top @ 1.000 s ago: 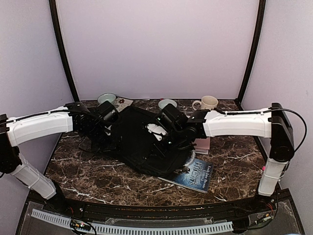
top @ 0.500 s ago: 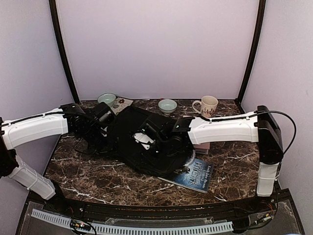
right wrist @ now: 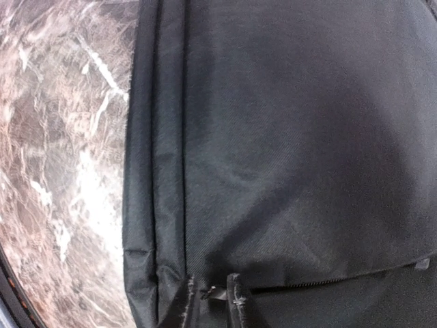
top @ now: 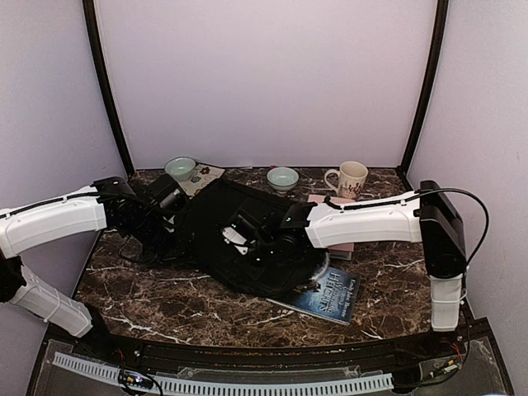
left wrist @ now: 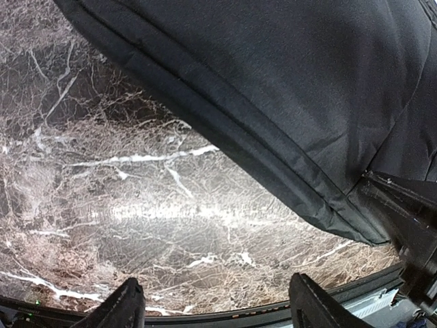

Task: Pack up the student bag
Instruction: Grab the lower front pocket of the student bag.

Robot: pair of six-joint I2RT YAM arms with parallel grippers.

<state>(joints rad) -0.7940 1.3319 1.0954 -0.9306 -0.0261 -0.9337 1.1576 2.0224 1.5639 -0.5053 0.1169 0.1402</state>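
- The left arm comes in low from the counter's (top: pixel 165 289) left edge, elbow bent. The left gripper (left wrist: pixel 218 309) hangs over bare marble just beside the bag's left side, its fingers spread wide and holding nothing.
- The right arm stretches nearly level from the right edge across the bag. The right gripper (right wrist: pixel 210 301) points down at the fabric, its fingers narrowed onto a small zipper tab (right wrist: pixel 217 293).
- The student bag (top: pixel 210 219) lies flat mid-counter, its long axis diagonal from far left to near right. Its near-right corner overlaps a book (top: pixel 332 290). Which end is the top cannot be told.
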